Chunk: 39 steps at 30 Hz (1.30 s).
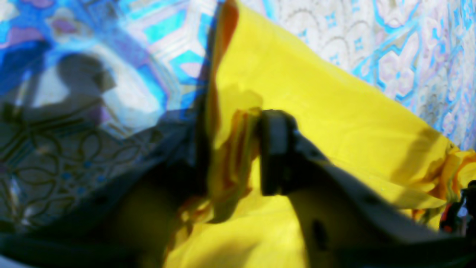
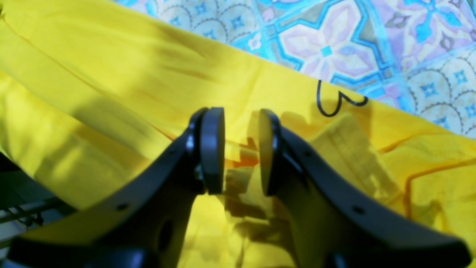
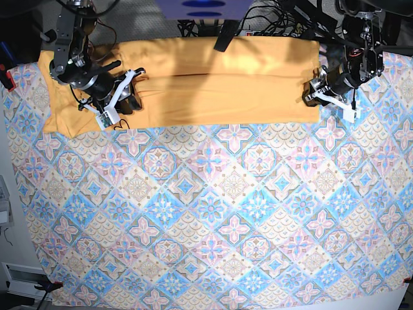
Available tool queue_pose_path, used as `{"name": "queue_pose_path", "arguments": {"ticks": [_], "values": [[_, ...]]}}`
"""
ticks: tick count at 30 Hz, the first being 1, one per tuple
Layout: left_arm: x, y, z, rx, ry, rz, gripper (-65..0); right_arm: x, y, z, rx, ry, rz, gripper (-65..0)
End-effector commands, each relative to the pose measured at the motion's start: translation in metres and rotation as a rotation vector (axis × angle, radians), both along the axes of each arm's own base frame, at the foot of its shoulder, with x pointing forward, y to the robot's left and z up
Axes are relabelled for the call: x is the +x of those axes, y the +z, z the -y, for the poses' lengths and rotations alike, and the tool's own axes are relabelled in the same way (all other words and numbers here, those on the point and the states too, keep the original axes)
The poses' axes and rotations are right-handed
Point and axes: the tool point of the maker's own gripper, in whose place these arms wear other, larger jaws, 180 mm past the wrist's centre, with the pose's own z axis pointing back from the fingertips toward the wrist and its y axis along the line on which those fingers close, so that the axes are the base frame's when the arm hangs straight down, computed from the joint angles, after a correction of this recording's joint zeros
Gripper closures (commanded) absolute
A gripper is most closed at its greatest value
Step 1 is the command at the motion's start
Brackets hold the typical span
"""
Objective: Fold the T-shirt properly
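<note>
Patterned cloth (image 3: 213, 213) below T-shirt (image 3: 213, 90) edge

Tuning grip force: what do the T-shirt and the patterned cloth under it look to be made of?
T-shirt: thin, soft woven or knit fabric, matte yellow-orange; it creases and bunches at the left tool. Patterned cloth: looks like flat printed textile, tile motifs, lying smooth; could be coated, the sheen is unclear.

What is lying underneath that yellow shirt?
The T-shirt lies on a blue-pink patterned cloth, which shows all around its near side. Whatever is under the cloth is covered.
</note>
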Motion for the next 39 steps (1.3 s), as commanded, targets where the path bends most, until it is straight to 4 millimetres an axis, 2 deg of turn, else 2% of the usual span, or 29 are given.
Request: {"name": "queue_pose_path", "arguments": {"ticks": [1, 2, 3, 7, 10, 14, 20, 23, 26, 29, 32, 34, 39], "values": [[-0.018, -0.007, 0.023, -0.066, -0.051, -0.073, -7.4, 0.008, 0.011, -0.001, 0.015, 0.001, 0.046, -15.3], [-0.018, -0.007, 0.023, -0.066, -0.051, -0.071, -1.9, 0.008, 0.011, -0.001, 0.015, 0.001, 0.046, -15.3], [-0.016, -0.006, 0.023, -0.065, -0.051, -0.068, 0.0, 0.008, 0.011, -0.001, 0.015, 0.001, 0.046, -15.3], [-0.003, 0.006, 0.022, -0.055, -0.051, -0.014, 0.0, 0.008, 0.012, -0.001, 0.017, 0.000, 0.048, -15.3], [0.018, 0.027, 0.012, -0.022, -0.022, 0.087, 0.0, 0.008, 0.011, -0.001, 0.016, 0.000, 0.046, -15.3], [0.036, 0.040, -0.003, -0.006, 0.015, 0.140, 0.0, 0.008, 0.012, -0.001, 0.016, 0.001, 0.048, -15.3], [0.042, 0.056, -0.050, 0.051, 0.131, 0.187, 0.0, 0.009, 0.013, 0.000, 0.017, -0.004, 0.054, -15.3], [0.044, 0.063, -0.066, 0.087, 0.125, 0.195, 0.0, 0.009, 0.013, 0.000, 0.018, -0.004, 0.056, -15.3], [0.047, 0.066, -0.070, 0.095, 0.133, 0.207, 0.0, 0.011, 0.017, 0.000, 0.015, -0.003, 0.066, -15.3], [0.047, 0.071, -0.083, 0.107, 0.168, 0.219, 0.0, 0.013, 0.021, -0.001, 0.014, 0.000, 0.081, -15.3], [0.050, 0.077, -0.073, 0.104, 0.140, 0.241, 0.0, 0.015, 0.023, -0.001, 0.013, 0.001, 0.087, -15.3], [0.057, 0.086, -0.048, 0.077, 0.102, 0.278, 0.0, 0.015, 0.023, -0.001, 0.015, 0.001, 0.089, -15.3], [0.055, 0.108, 0.015, 0.010, -0.007, 0.351, 0.0, 0.015, 0.023, 0.001, 0.010, 0.001, 0.090, -15.3]]}}
